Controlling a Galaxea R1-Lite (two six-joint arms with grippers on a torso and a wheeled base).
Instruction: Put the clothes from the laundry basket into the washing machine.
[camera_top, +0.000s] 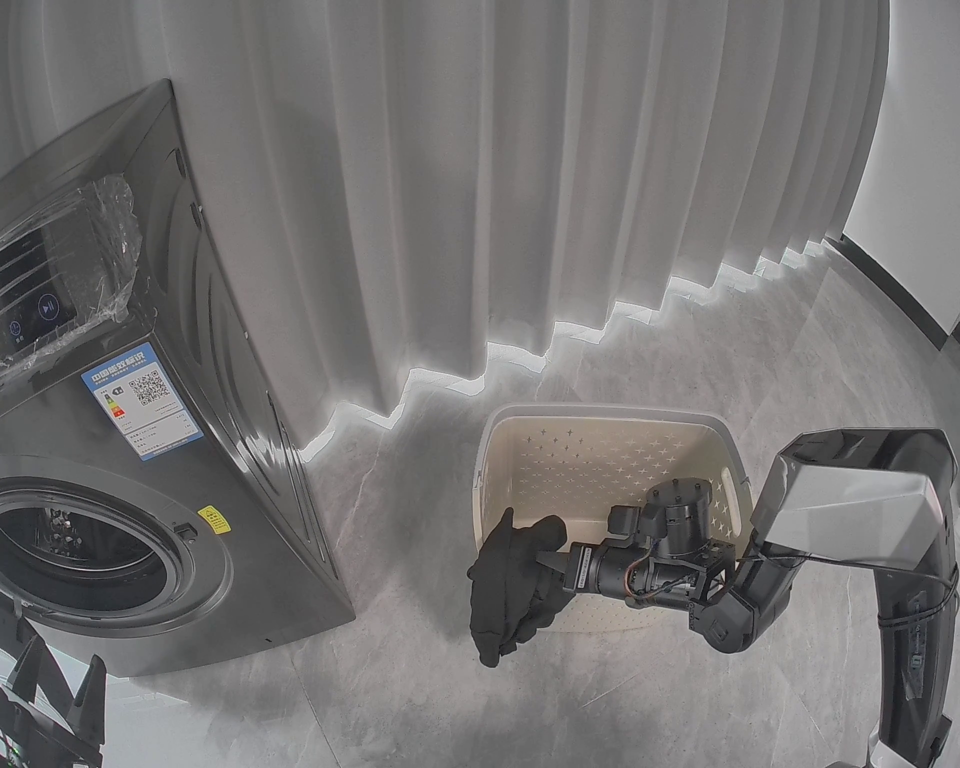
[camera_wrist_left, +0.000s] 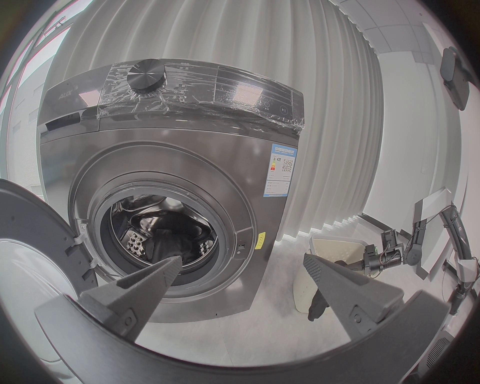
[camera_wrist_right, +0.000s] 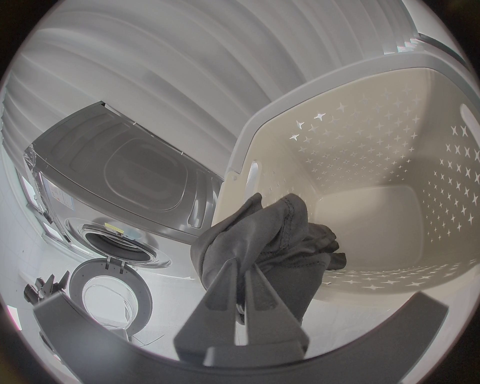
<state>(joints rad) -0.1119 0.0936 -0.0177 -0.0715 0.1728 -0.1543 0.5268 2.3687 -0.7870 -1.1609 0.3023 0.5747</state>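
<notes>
A dark garment (camera_top: 512, 587) (camera_wrist_right: 270, 245) hangs over the near left corner of the cream laundry basket (camera_top: 600, 430) (camera_wrist_right: 400, 165), with my right gripper (camera_top: 548, 565) (camera_wrist_right: 245, 272) shut on it. The washing machine (camera_top: 150, 420) (camera_wrist_left: 200, 150) stands at the left with its round door (camera_wrist_left: 30, 250) (camera_wrist_right: 112, 295) swung open. Dark clothes (camera_wrist_left: 170, 242) lie inside the drum. My left gripper (camera_wrist_left: 240, 270) (camera_top: 45, 690) hangs open in front of the drum opening, nothing between its fingers. In the left wrist view, the right arm (camera_wrist_left: 395, 252) shows far off over the basket (camera_wrist_left: 330, 250).
A white pleated curtain (camera_top: 520, 170) hangs behind the machine and basket. Bare grey tile floor (camera_top: 400, 690) lies between the two. A white wall with a dark skirting (camera_top: 900, 290) runs at the far right.
</notes>
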